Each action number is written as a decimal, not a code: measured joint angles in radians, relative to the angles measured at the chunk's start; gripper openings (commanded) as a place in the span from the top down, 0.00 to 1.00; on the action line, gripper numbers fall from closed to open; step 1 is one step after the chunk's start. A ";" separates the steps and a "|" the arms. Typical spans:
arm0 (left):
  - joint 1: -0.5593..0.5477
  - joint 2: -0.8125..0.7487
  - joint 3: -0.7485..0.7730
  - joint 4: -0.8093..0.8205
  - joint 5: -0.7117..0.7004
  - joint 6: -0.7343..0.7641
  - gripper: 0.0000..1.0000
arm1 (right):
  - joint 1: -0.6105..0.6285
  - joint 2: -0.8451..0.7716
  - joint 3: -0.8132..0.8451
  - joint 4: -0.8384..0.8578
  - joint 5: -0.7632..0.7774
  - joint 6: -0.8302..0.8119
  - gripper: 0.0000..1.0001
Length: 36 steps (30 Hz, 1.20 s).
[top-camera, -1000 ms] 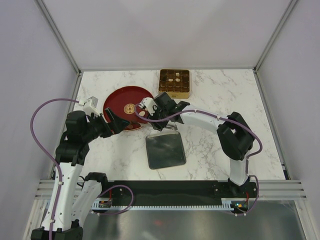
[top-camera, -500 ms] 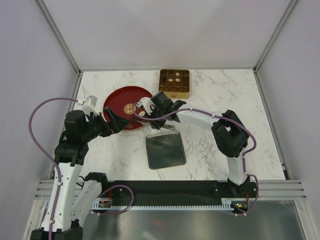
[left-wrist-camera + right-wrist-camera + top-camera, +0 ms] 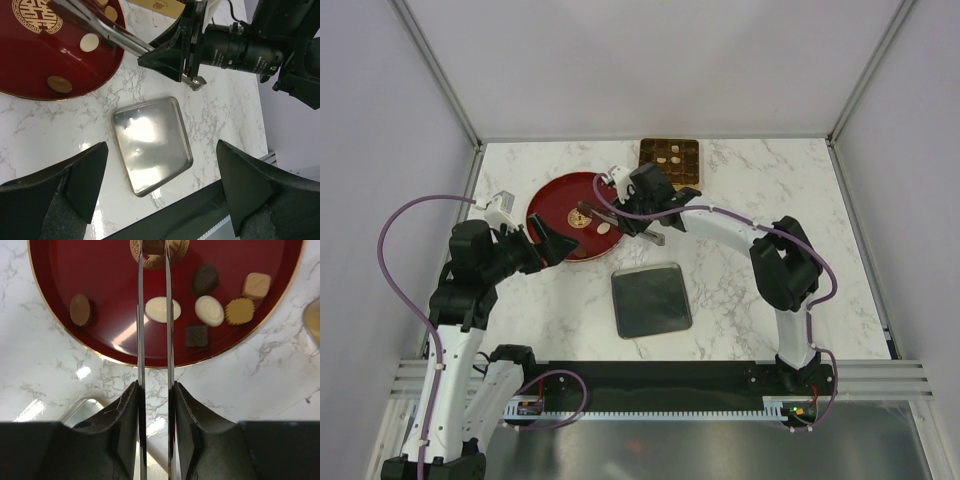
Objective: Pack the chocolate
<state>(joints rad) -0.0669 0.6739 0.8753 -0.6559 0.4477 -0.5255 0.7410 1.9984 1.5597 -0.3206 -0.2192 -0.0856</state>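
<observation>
your marble tabletop (image 3: 750,290) carries the red dish (image 3: 552,198), with a silver tray (image 3: 651,301) near it and the gold tin (image 3: 670,162) behind. your left end effector (image 3: 553,243) hovers at the dish's rim, fingers wide apart. your right end effector (image 3: 153,254) reaches over the dish, long blades pinched on one brown chocolate (image 3: 153,245) above the gold emblem (image 3: 36,15). the other pieces (image 3: 209,310) lie loose in the dish.

Eight chocolate pieces (image 3: 209,310) at one red dish (image 3: 100,270), the eighth up at 12 o'clock; one gold tin (image 3: 694,160), a few pieces inside; one silver tray (image 3: 150,145).
</observation>
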 measured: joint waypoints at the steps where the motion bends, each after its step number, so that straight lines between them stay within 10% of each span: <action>1: 0.000 0.000 0.000 0.000 0.000 0.000 0.03 | -0.009 0.000 0.008 0.006 -0.001 0.014 0.61; 20: 0.000 0.002 0.000 0.000 0.000 0.000 0.02 | -0.346 -0.138 -0.020 0.003 0.356 0.202 0.60; 36: 0.000 0.009 -0.002 0.000 0.000 0.000 0.02 | -0.359 -0.140 -0.061 -0.032 0.441 0.216 0.58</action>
<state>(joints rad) -0.0669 0.6827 0.8738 -0.6559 0.4473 -0.5255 0.3820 1.8580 1.4986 -0.3527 0.2222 0.1299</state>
